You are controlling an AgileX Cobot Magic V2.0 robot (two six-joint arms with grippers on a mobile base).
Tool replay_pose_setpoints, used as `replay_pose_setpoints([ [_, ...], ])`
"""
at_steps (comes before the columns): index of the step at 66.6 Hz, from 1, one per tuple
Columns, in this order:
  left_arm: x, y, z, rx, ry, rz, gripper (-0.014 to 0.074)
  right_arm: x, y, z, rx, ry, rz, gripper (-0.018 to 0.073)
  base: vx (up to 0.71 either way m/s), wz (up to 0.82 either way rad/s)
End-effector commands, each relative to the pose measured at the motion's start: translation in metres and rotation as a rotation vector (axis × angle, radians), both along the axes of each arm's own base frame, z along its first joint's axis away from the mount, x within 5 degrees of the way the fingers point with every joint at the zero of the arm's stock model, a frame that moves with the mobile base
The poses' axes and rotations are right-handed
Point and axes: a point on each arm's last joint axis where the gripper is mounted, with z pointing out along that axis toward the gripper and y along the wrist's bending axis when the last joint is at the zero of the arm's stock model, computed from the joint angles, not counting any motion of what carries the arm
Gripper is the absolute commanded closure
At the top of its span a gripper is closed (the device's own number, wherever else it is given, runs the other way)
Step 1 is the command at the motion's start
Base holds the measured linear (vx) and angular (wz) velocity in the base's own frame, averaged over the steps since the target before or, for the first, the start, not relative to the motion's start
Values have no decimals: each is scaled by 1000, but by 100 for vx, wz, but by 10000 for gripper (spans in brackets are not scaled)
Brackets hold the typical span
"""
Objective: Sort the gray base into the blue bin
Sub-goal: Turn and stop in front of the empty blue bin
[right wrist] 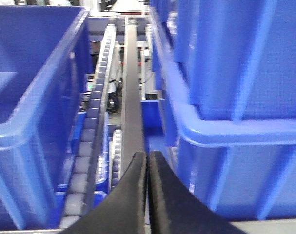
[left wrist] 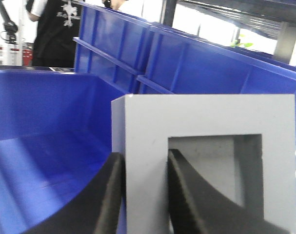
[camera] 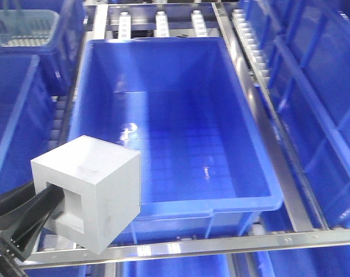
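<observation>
The gray base (camera: 97, 187), a light-gray cube with a square recess, hangs over the near-left corner of the blue bin (camera: 252, 144). My left gripper (camera: 51, 202) is shut on the gray base (left wrist: 206, 146): one black finger sits inside the recess, the other outside, pinching one wall. In the left wrist view my left gripper (left wrist: 145, 195) shows the blue bin's (left wrist: 35, 161) interior beyond the cube. My right gripper (right wrist: 148, 168) is shut with nothing between its fingers, over the rail gap between bins. The bin holds nothing.
More blue totes (camera: 313, 86) flank the bin on both sides, with another (camera: 13, 115) at left. A pale teal slotted basket (camera: 22, 26) sits back left. Metal roller rails (right wrist: 94, 122) run between totes. A person in black (left wrist: 55, 29) stands behind.
</observation>
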Motion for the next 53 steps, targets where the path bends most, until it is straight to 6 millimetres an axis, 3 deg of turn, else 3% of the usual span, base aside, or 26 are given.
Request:
replay_pose_setpoints([
  [1, 0, 1, 19, -95, -106, 6, 602, 2, 1, 1, -13, -52, 7, 568, 0, 22],
  [53, 0, 1, 19, -95, -106, 6, 602, 2, 1, 1, -13, -52, 7, 568, 0, 7],
])
